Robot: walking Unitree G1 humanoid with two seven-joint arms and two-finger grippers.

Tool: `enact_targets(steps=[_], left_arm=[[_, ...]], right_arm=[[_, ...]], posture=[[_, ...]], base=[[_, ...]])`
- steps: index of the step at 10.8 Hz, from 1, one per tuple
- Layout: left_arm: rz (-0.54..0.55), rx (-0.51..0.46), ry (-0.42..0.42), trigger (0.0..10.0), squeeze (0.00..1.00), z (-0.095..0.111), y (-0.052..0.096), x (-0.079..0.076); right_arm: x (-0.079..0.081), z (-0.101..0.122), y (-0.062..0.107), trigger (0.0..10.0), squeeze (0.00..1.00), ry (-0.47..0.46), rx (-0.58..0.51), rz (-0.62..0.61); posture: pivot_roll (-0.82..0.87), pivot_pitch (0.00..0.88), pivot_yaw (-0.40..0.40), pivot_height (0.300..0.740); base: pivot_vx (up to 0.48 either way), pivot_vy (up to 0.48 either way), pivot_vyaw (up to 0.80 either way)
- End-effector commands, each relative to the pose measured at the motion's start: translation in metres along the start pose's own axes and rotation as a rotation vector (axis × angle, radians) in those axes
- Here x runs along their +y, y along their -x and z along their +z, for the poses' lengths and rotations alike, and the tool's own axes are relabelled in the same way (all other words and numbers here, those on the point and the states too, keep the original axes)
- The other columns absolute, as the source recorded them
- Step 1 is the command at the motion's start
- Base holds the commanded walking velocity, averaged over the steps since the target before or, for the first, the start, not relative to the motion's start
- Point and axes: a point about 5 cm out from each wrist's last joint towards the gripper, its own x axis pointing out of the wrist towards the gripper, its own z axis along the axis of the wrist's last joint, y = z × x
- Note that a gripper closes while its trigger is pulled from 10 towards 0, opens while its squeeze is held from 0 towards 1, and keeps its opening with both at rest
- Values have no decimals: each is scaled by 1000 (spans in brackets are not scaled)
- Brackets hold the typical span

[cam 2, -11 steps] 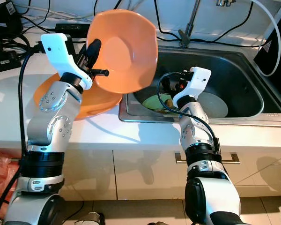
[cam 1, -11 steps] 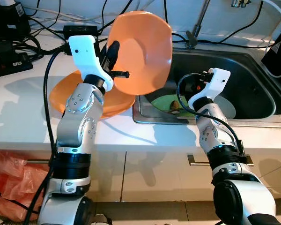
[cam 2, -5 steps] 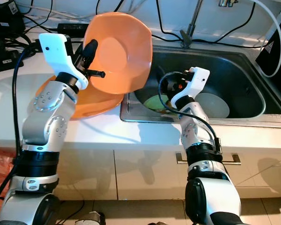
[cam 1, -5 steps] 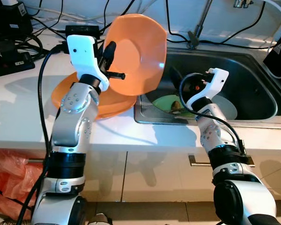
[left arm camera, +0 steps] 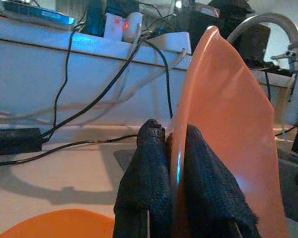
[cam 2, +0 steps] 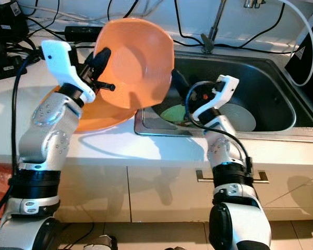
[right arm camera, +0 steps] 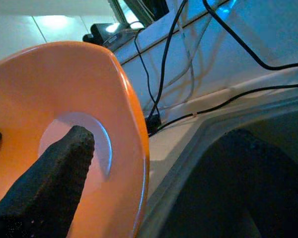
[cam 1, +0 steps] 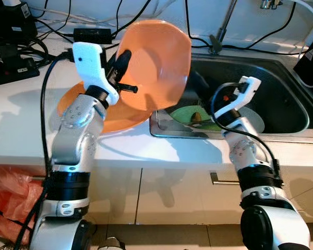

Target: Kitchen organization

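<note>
My left gripper (cam 1: 123,67) is shut on the rim of an orange bowl (cam 1: 157,62) and holds it tilted on edge above the counter, by the sink's left side. The left wrist view has both black fingers (left arm camera: 145,171) pinching that rim (left arm camera: 223,119). A second orange bowl (cam 1: 122,115) lies flat on the white counter beneath. My right gripper (cam 1: 194,82) is open over the sink (cam 1: 229,133), reaching up to the held bowl. One finger (right arm camera: 49,188) is just short of the bowl's right edge; the other hangs over the basin.
A green plate (cam 1: 183,111) with a brown scrap and a pale plate (cam 1: 254,123) lie in the sink. The faucet (cam 1: 219,32) stands behind it. Cables and black power bricks (cam 1: 10,62) crowd the back left of the counter. A red bag (cam 1: 10,200) sits on the floor.
The held bowl has tipped slightly toward the sink. My right gripper has risen from the basin and reached left until one finger is near the bowl's right edge.
</note>
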Motion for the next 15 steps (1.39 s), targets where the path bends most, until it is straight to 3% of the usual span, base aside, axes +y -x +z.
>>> enact_targets(steps=[1,4,12,13,14,15], left_arm=[[-59,-50,2,10000,0,12,0,-6],[-105,-69,26,10000,0,18,2,-6],[-239,-40,66,10000,0,12,5,-26],[-246,-40,71,10000,0,12,5,-28],[-250,-41,73,10000,0,12,4,-29],[-252,-44,78,10000,0,13,4,-28]], right_arm=[[-3,6,5,10000,0,-1,-14,6],[-4,4,6,10000,0,6,-7,3],[-2,2,6,10000,0,4,-6,6],[-2,2,6,7333,0,1,-6,7],[-2,2,6,2314,0,-1,-5,8],[-2,2,6,353,0,-4,-5,7]], posture=[[92,66,-80,740],[93,59,-73,740],[91,59,-75,740],[91,61,-76,740],[91,61,-76,740],[91,63,-76,740]], base=[[0,0,0],[0,0,0],[0,0,0],[0,0,0],[0,0,0],[0,0,0]])
